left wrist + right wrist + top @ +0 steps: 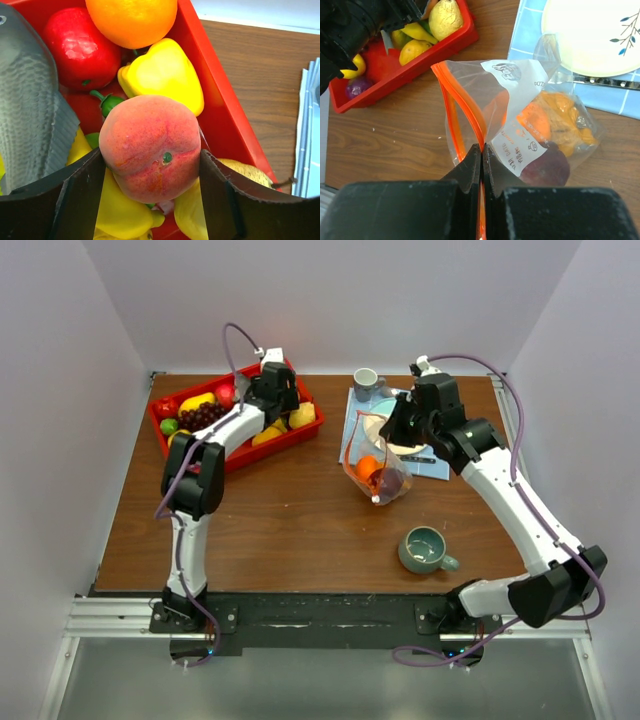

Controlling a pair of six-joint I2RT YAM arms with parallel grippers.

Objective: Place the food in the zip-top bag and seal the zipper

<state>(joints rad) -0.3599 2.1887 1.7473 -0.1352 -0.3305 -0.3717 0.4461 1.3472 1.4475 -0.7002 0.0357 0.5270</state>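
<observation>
In the red tray (290, 440) at the back left, my left gripper (151, 157) is shut on a peach (150, 145), one finger pressed against each side. Around the peach lie a yellow pepper (162, 75), a red apple (80, 47), an orange (131, 20) and purple grapes (200, 415). My right gripper (481, 147) is shut on the orange-red zipper (451, 85) of the zip-top bag (520, 100), holding its mouth open toward the tray. Inside the bag are an orange piece (540, 120) and a dark purple-red piece (547, 167). I cannot see the slider.
A white plate (590, 35) sits on a blue placemat (530, 30) behind the bag, with a metal utensil (600, 80) beside it. A grey cup (366, 379) stands at the back and a green mug (427, 549) near the front right. A pear (445, 17) lies at the tray's right end.
</observation>
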